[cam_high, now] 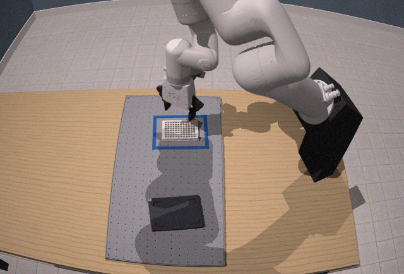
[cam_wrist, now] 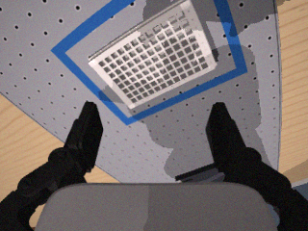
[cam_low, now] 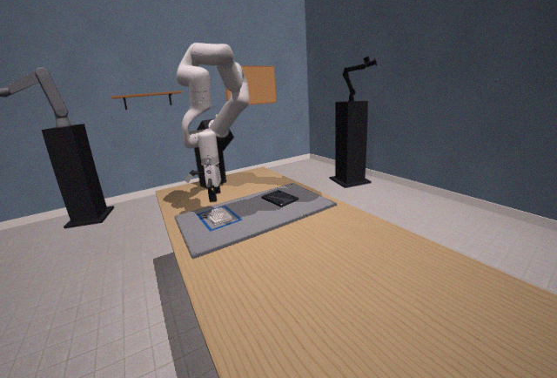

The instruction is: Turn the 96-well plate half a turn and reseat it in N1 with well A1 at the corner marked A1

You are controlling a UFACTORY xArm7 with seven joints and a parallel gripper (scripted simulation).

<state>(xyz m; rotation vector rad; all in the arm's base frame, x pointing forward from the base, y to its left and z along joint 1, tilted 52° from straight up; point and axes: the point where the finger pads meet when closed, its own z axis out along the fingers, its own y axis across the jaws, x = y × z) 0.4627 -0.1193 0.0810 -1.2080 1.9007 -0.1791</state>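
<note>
— Well, where do we stand? Our claw [cam_high: 178,103] hangs with its fingers spread wide and nothing between them, above the far edge of the taped outline B1 [cam_high: 180,148], not over the plate's middle.

— And the 96-well plate [cam_high: 180,129] lies inside that blue outline on the grey deck [cam_high: 130,179], well apart from the dark nest N1 [cam_high: 176,213], which stands vacant nearer the front of the table [cam_high: 59,153].

— In the wrist view the plate [cam_wrist: 154,58] sits skewed against our fingers. If we descend like this, we judge a pad could land on the wells or grip it corner to corner, and it may twist or slip.

— Also, we cannot make out the cut corner here. If we misjudge it, we seat the plate in N1 reversed again, or leave it propped on a locator.
</note>
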